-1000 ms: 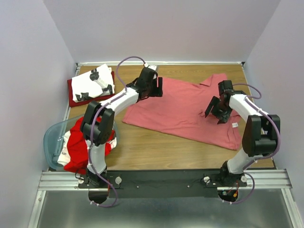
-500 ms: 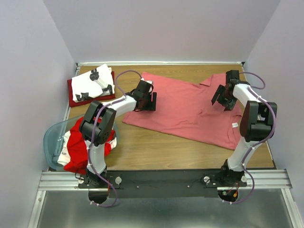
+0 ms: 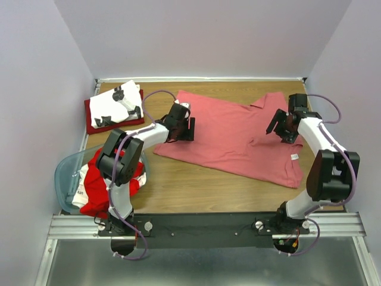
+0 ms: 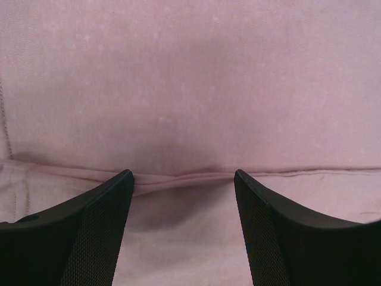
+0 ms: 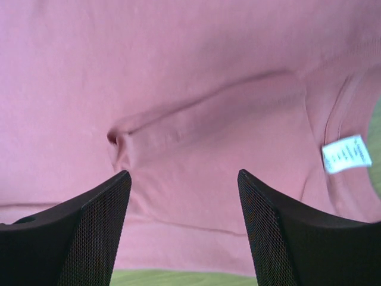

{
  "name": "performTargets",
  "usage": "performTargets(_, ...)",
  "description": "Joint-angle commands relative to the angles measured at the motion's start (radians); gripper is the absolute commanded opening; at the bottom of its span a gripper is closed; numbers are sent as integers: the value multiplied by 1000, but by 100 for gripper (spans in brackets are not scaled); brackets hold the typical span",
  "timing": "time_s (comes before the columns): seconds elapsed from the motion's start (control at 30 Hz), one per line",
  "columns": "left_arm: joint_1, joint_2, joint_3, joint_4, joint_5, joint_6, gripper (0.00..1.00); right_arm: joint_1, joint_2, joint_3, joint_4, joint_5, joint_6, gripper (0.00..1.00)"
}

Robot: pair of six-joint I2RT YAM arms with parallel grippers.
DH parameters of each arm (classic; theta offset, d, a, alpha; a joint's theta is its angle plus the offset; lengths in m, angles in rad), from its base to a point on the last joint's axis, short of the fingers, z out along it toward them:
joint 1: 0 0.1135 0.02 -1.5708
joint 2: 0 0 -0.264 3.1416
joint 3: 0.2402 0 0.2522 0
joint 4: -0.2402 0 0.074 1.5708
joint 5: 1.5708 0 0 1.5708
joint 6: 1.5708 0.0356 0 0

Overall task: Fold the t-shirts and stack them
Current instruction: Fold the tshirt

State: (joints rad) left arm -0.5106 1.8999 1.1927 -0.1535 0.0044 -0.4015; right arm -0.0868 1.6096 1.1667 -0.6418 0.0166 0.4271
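Note:
A large salmon-pink t-shirt (image 3: 232, 140) lies spread flat across the middle of the table. My left gripper (image 3: 184, 130) is open, low over the shirt's left part. In the left wrist view its fingers straddle a hem fold (image 4: 184, 176), with nothing pinched. My right gripper (image 3: 280, 128) is open above the shirt's right side near the collar. The right wrist view shows pink cloth (image 5: 196, 107), a crease and a white label (image 5: 346, 154) between and beyond its fingers. A folded white t-shirt with black prints (image 3: 117, 102) rests on a dark red one (image 3: 90, 123) at the far left.
A translucent pale-blue tub (image 3: 64, 176) at the near left holds bunched red and white shirts (image 3: 95, 185). Walls close in the table on three sides. Bare wood (image 3: 196, 185) shows between the pink shirt and the arm bases.
My left gripper has come back from the shirt's far edge and lowered onto its left part. The right gripper moved farther away toward the collar side. Both stayed open.

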Motion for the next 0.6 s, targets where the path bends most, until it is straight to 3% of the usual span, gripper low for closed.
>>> performTargets(0.0, 0, -36, -51, 34, 3, 3, 77, -2, -57, -88, 16, -59, 42, 79)
performTargets(0.3, 0, -53, -145, 71, 5, 1, 77, -1, -27, -271, 103, -98, 73, 79)
performTargets(0.57, 0, -116, -243, 72, 3, -19, 77, -2, -77, -383, 58, -93, 94, 79)
